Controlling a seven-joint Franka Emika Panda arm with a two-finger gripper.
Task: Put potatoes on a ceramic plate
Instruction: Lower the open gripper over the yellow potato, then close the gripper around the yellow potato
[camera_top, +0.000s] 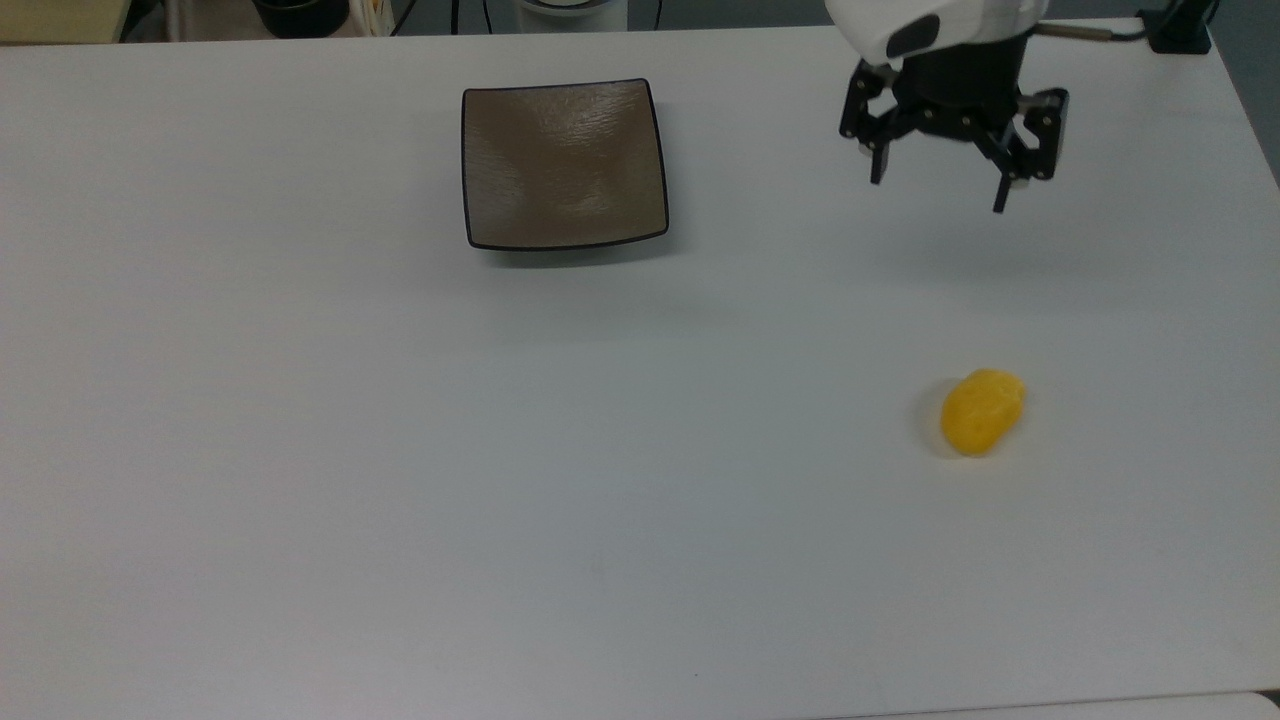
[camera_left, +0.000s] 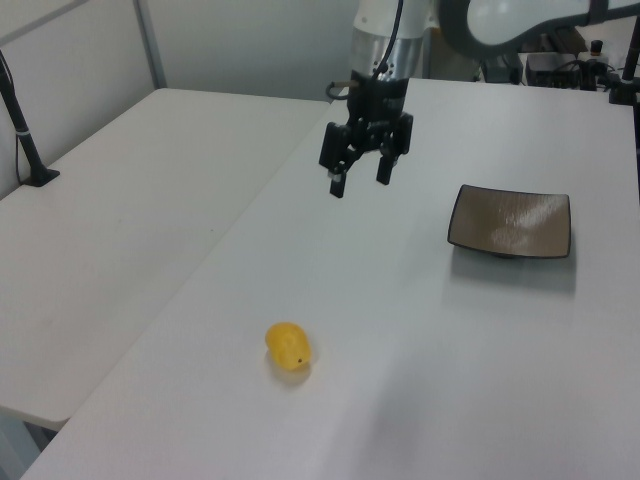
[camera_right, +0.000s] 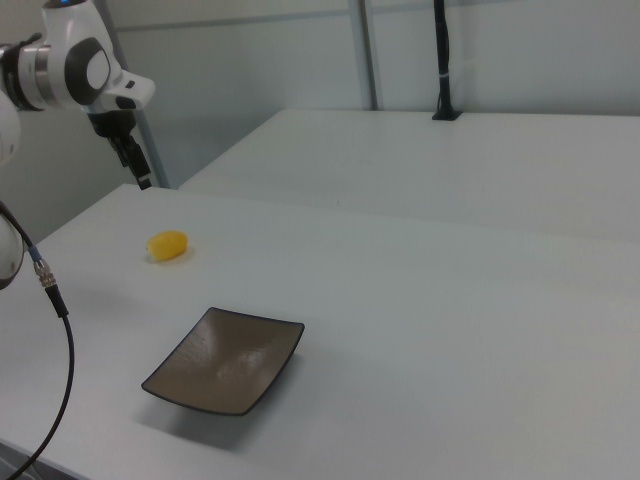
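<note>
Your gripper (camera_top: 938, 195) hangs in the air above the white table (camera_top: 400, 450) with its two fingers spread apart and nothing between them; the fingertips (camera_left: 338, 189) point down at bare tabletop. In the top view you see it toward the upper right, and in the left view it sits near the middle top (camera_left: 360, 184), below the white arm (camera_left: 385, 30).

Working from the near edge of the top view outward, the first thing you meet is the potato (camera_top: 982, 411), a single yellow-orange lump lying on the table at the top view's right, well apart from everything else. It rests directly on the white surface, with the gripper farther back and slightly to the top view's left of it, not touching. In the left view you find the potato (camera_left: 288, 346) low in the foreground, and in the right view it shows as a small yellow lump (camera_right: 167, 245) near the gripper (camera_right: 141, 171).

Farther back, at the top view's upper middle, lies the ceramic plate (camera_top: 564, 163), square, glossy brown-grey with a thin dark rim, holding nothing. It sits well to the top view's left of the gripper. You see it at the left view's right (camera_left: 510, 221) and in the foreground of the right view (camera_right: 225, 360).
</note>
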